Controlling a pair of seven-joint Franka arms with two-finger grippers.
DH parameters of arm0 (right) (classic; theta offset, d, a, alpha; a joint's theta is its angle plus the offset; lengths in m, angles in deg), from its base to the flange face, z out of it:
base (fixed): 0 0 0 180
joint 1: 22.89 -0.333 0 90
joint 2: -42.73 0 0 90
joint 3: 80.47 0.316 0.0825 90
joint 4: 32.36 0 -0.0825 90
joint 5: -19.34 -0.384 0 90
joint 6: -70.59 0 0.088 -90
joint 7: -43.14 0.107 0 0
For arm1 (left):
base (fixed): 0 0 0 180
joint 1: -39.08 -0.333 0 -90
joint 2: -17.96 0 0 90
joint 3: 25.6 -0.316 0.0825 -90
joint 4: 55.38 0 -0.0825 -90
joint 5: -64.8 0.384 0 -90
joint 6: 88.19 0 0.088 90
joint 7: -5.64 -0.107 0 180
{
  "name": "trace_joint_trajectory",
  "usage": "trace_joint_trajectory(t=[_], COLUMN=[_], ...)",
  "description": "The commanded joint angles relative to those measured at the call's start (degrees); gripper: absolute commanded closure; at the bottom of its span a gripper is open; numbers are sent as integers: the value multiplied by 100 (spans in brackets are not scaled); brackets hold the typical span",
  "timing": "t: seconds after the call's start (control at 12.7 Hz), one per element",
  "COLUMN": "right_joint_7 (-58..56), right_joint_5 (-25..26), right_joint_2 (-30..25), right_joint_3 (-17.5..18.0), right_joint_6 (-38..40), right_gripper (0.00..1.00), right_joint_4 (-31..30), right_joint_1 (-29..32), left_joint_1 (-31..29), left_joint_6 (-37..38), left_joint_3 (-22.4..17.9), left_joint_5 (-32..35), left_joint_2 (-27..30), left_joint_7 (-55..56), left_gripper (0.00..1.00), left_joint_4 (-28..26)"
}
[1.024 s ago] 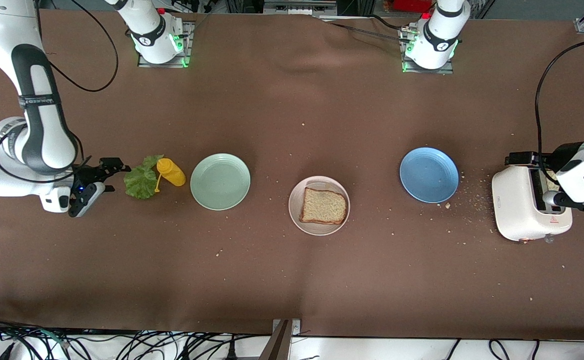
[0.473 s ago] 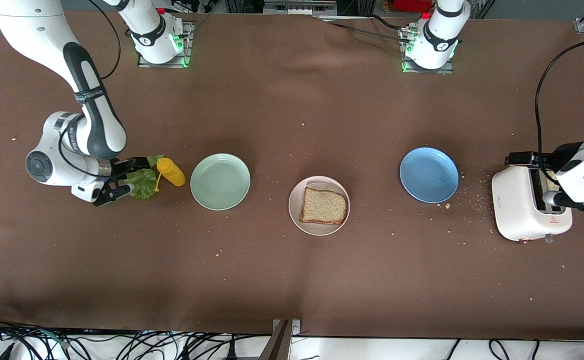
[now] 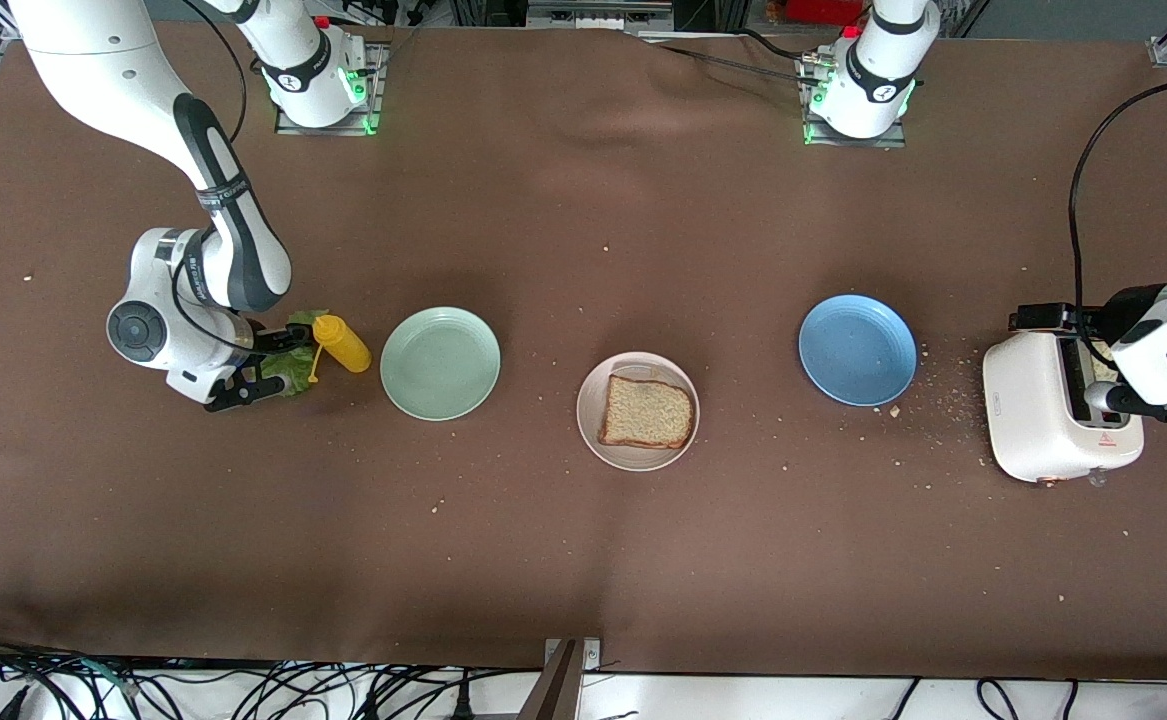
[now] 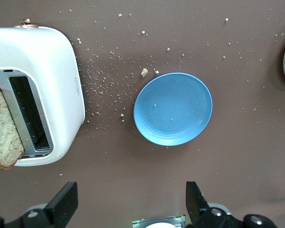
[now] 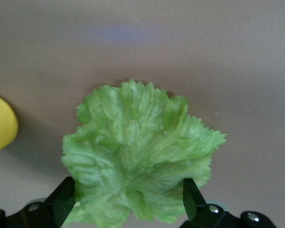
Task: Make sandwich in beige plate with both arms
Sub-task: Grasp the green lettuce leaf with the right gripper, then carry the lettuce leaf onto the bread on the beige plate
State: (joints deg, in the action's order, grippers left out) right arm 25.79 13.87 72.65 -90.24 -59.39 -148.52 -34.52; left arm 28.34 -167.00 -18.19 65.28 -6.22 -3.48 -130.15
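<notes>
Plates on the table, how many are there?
3. The mint green plate lies beside the yellow bottle, the beige plate holds bread in the middle, and the blue plate lies beside the toaster.

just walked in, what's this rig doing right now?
It's building a sandwich on the beige plate, which holds one bread slice so far. The right claw is open and down over the lettuce leaf beside the yellow squeeze bottle, one finger on each side of the leaf, not yet gripping. The left claw, also open, hangs over the white toaster, where a second slice sticks up from a slot. The mint green plate and blue plate hold no food.
</notes>
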Motion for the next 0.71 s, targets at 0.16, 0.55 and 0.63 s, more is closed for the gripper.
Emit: trace_joint_trajectory(t=[0.16, 0.55, 0.63], right_joint_7=[496, 478, 469], right_joint_5=[151, 151, 151], right_joint_2=[102, 32, -21], right_joint_3=[-16, -25, -34], right_joint_6=[-151, -28, 68], right_gripper=[56, 100, 100], right_joint_4=[-65, -21, 5], right_joint_1=[-129, -120, -120], left_joint_1=[11, 11, 2], left_joint_6=[-37, -46, -46], left_joint_3=[23, 23, 23], left_joint_5=[224, 224, 216], left_joint_2=[71, 71, 71], left_joint_7=[60, 60, 60], left_gripper=[0, 0, 0], left_joint_4=[-55, -55, -55])
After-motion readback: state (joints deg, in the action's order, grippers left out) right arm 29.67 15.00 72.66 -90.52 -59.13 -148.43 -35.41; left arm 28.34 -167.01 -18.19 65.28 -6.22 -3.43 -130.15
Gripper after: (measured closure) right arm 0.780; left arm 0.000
